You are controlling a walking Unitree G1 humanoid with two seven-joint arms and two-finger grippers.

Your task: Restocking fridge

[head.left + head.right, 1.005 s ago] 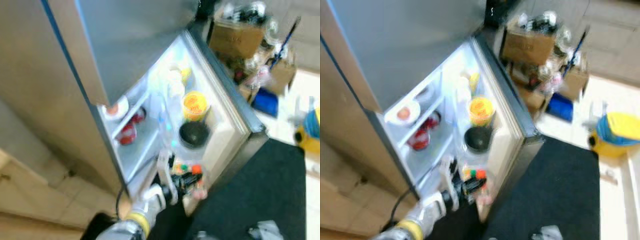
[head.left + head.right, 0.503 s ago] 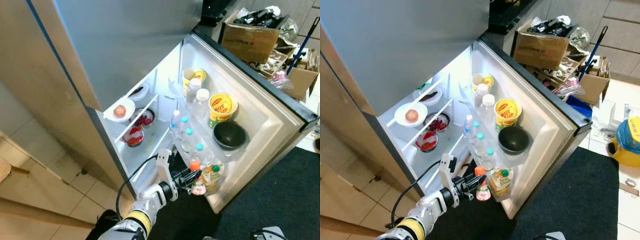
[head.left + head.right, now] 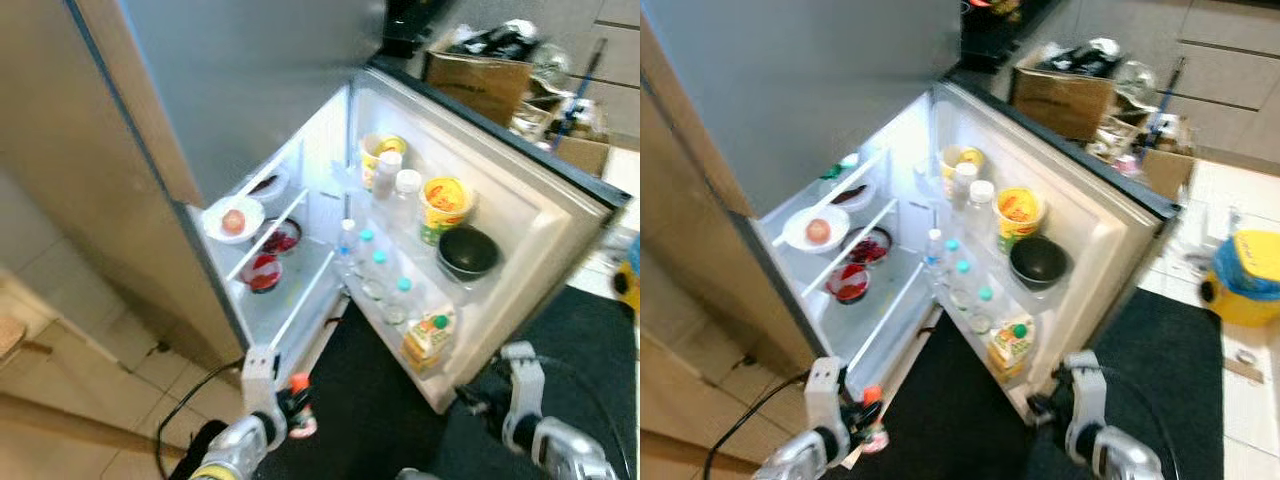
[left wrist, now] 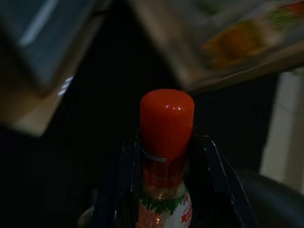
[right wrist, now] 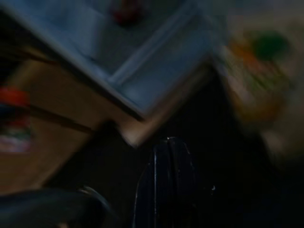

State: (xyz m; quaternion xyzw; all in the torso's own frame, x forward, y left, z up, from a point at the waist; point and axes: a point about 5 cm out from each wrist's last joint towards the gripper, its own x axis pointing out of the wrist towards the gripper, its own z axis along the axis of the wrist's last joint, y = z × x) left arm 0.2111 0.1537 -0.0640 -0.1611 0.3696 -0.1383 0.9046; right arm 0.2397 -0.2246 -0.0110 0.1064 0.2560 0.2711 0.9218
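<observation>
On my feed, a black mat [image 3: 1160, 345] covers the floor at the lower right. Pale floor tiles [image 3: 1250, 395] run along the mat's right edge, and a yellow tub with a blue liner [image 3: 1243, 277] stands on them just off that edge. A small round object [image 3: 1243, 356] lies on the tiles near the tub; I cannot tell what it is. Beyond the mat's far edge, an open cardboard box [image 3: 1065, 98] heaped with dark clutter sits against the back wall, and a smaller cardboard box [image 3: 1167, 170] is beside it. A thin dark handle [image 3: 1171, 88] leans between them. Beige tiles [image 3: 90, 365] fill the lower left.
</observation>
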